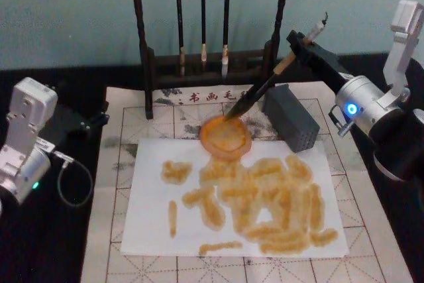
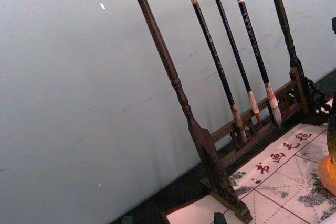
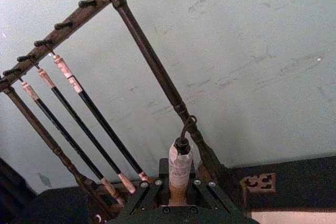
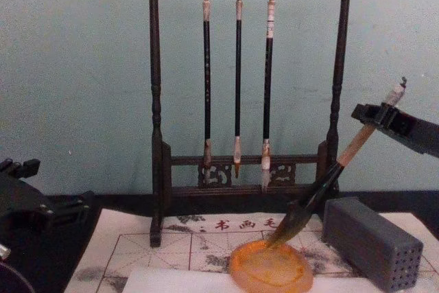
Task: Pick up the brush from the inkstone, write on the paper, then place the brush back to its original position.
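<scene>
Against a pale wall (image 1: 66,18), the brush (image 1: 262,91) is tilted, clamped near its top by the right tool (image 1: 296,44), bristles touching the inkstone (image 1: 225,138) at the far edge of the orange-marked paper (image 1: 152,220). The left tool (image 1: 83,124) is parked at the left edge of the tabletop (image 1: 40,246).

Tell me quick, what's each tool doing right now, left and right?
Left tool: parked on the left; open.
Right tool: closed on the brush, tip down at the inkstone.
</scene>
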Robot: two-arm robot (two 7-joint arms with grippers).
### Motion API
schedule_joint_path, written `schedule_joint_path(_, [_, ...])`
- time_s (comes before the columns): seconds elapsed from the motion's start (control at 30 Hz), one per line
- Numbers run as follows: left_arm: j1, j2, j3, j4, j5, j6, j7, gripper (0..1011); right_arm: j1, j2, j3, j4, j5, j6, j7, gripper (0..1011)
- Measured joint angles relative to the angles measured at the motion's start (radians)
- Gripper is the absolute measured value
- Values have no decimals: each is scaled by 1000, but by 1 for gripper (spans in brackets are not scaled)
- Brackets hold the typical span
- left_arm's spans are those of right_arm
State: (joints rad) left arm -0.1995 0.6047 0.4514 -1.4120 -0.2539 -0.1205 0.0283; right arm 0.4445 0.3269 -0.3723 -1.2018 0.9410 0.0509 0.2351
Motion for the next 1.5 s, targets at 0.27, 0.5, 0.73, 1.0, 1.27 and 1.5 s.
schedule_joint_path(0.27, [0,0,0,0,0,0,0,1001,-22,6,22,-36,-33,-10,-13,187])
schedule_joint_path(0.5, [0,0,0,0,0,0,0,1001,-48,22,34,-88,-59,-16,-5,187])
schedule_joint_path(0.73, [0,0,0,0,0,0,0,1001,-84,69,25,-167,-83,3,90,187])
schedule_joint_path(1.0, [0,0,0,0,0,0,0,1001,-114,124,-1,-244,-103,1,214,187])
schedule_joint_path(1.27, [0,0,0,0,0,0,0,1001,-125,166,-39,-294,-120,-10,310,187])
schedule_joint_path(1.5, [0,0,0,0,0,0,0,1001,-105,179,-87,-299,-151,-18,362,187])
